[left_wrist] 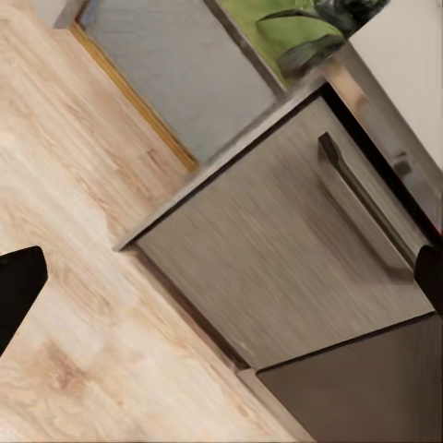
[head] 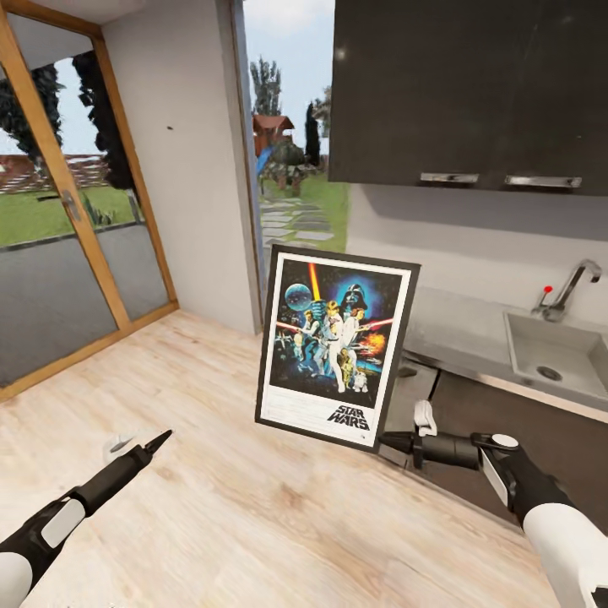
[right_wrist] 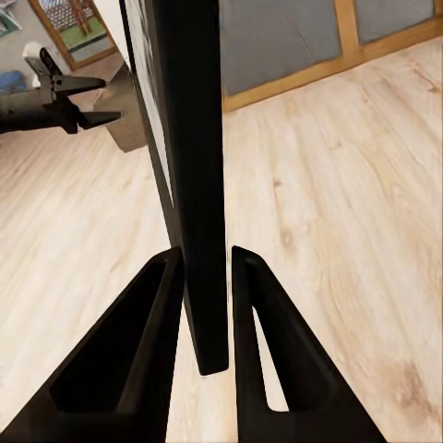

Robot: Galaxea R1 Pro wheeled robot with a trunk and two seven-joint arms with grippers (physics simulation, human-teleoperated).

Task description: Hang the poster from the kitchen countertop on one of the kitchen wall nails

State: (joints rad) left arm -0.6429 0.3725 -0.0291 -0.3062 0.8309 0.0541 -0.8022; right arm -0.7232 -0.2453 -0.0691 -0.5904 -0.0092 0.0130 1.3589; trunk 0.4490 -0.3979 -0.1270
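Pale wood floor runs from the glazed door to the dark base cabinets, where a grey tabletop carries a steel sink and tap under black wall cupboards. Off the tabletop, the poster is held upright in the air, slightly tilted, its printed face toward the head camera (lettering at the bottom). Right gripper grips its lower right corner; the right wrist view shows the jaws clamped on the black frame edge. Left gripper hangs low over the floor, well apart from the poster, its jaws apart with nothing between them. A cabinet drawer handle shows in the left wrist view.
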